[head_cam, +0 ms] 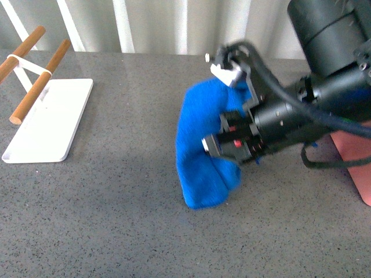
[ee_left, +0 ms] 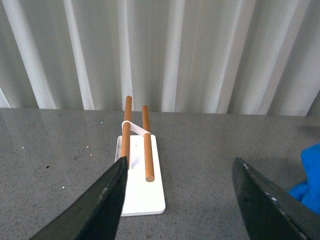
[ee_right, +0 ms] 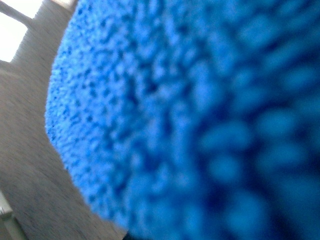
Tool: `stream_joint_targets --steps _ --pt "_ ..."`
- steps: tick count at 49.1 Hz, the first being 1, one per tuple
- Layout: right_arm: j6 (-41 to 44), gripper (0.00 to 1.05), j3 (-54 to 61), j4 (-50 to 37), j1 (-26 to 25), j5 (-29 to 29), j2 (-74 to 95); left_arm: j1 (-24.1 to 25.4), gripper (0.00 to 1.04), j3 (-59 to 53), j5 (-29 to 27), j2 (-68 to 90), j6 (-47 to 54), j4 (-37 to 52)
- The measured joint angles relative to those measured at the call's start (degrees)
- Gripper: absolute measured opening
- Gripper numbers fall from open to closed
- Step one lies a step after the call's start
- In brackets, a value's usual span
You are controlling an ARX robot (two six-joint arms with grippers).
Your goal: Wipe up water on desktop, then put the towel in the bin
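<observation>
The blue towel [head_cam: 200, 150] hangs bunched, its lower end touching the speckled grey desktop [head_cam: 116, 220] right of centre. My right gripper [head_cam: 225, 103] reaches in from the right and is shut on the towel, its fingers buried in the cloth. In the right wrist view the towel [ee_right: 190, 120] fills nearly the whole picture, with a strip of desktop [ee_right: 30, 165] beside it. The salmon-pink bin [head_cam: 356, 162] shows only as a corner at the far right, behind the right arm. My left gripper [ee_left: 180, 161] hovers open and holds nothing; a towel edge [ee_left: 310, 175] lies beside it. I can make out no water.
A flat white tray [head_cam: 49, 119] with wooden rods [head_cam: 40, 81] lies at the left of the desktop; it is straight ahead of the left gripper as the tray [ee_left: 142, 195]. A white corrugated wall [head_cam: 174, 23] runs along the far edge.
</observation>
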State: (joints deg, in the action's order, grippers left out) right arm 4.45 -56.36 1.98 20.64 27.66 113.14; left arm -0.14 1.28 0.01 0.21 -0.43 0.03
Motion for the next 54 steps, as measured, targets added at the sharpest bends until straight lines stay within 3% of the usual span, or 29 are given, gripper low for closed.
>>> stream_joint_targets --steps 10,25,54 --pt "9.4 0.05 -2.8 12.5 -4.0 -10.2 6.4 0.0 0.99 0.0 0.0 0.0 0.0 0.0" --pt "16.3 0.05 -7.9 17.1 -7.7 -16.8 9.7 0.0 0.98 0.0 0.0 0.0 0.1 0.0" --pt "18.0 0.05 -39.2 25.5 -8.4 -34.1 27.0 0.0 0.98 0.0 0.0 0.0 0.1 0.0"
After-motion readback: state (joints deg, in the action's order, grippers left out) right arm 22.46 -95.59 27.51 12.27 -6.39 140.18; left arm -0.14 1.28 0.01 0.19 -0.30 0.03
